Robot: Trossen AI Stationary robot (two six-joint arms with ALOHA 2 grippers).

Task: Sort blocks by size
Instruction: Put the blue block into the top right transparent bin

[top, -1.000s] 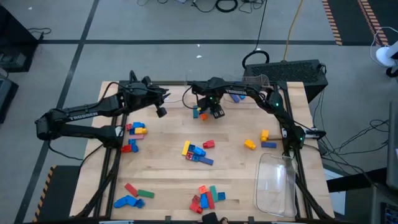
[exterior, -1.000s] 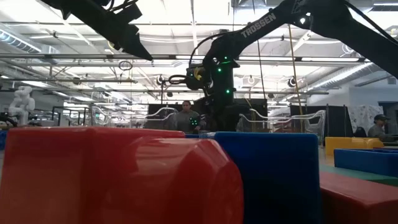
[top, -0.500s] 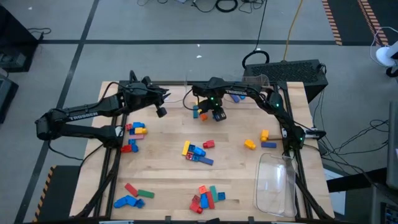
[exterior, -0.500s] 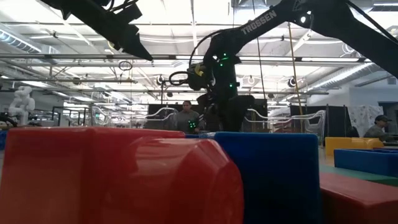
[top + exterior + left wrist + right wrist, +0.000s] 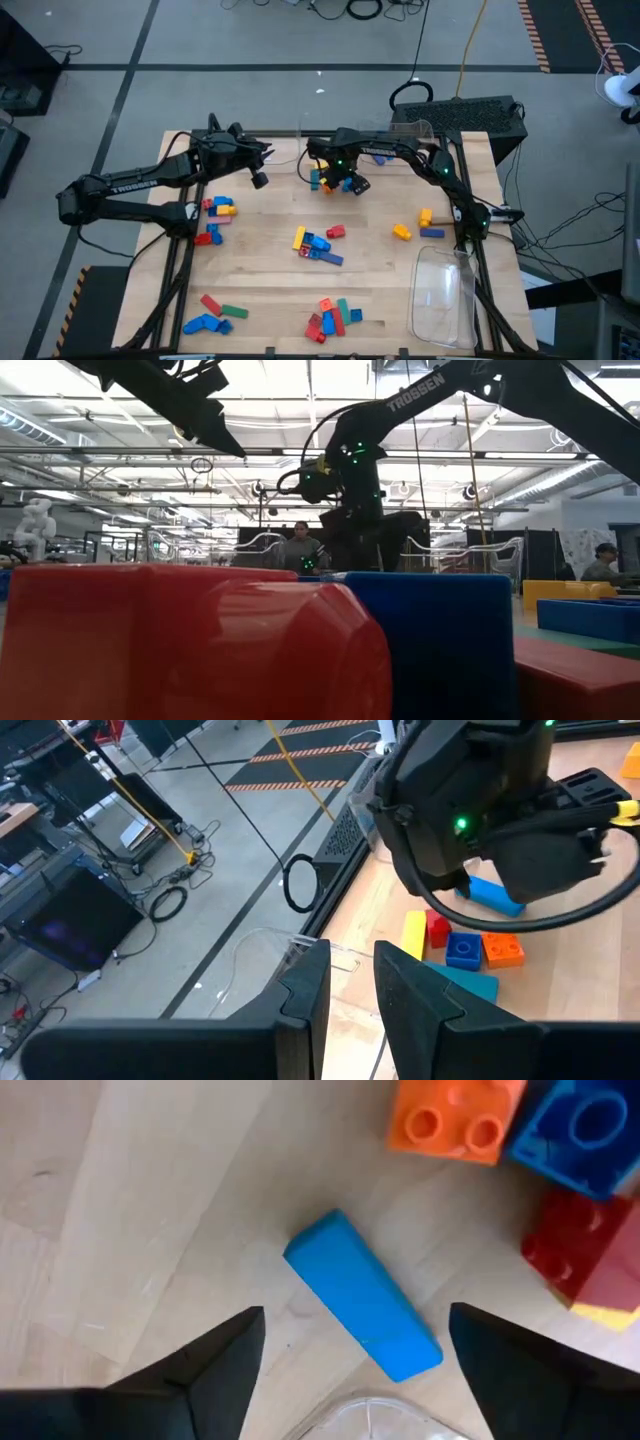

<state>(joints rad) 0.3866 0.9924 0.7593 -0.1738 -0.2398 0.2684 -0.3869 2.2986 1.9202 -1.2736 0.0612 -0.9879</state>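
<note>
A: Okay, right gripper (image 5: pixel 350 1370), what's it doing now?

B: Fingers spread wide, nothing between them. They were narrower a second ago, and over that second the wrist lifted a bit and shifted slightly, per the high and low views. A light blue bar (image 5: pixel 363 1295) lies flat on the table (image 5: pixel 150 1200) directly ahead of the fingertips, in line with the gap, untouched.

A: So a release?

B: Looks like it, my read. The bar sits just past the fingers, with an orange brick (image 5: pixel 455 1120), a blue brick (image 5: pixel 580 1125) and a red brick (image 5: pixel 590 1255) clustered beyond it. That group at the far edge of the table seems to be one size pile.

A: Left gripper (image 5: pixel 350 985)?

B: Hovering off the table's far left part, fingers close together with a thin gap, holding nothing. It looks across at the right wrist and the same cluster.

A: Task status?

B: Far from done. Loose blocks (image 5: pixel 318 243) sit mid-table, nearer than the right gripper, and more (image 5: pixel 333 315) by the near edge. A clear tray (image 5: pixel 445 290) at the near right has nothing in it that I can see. Next pick probably comes from the middle group.
</note>
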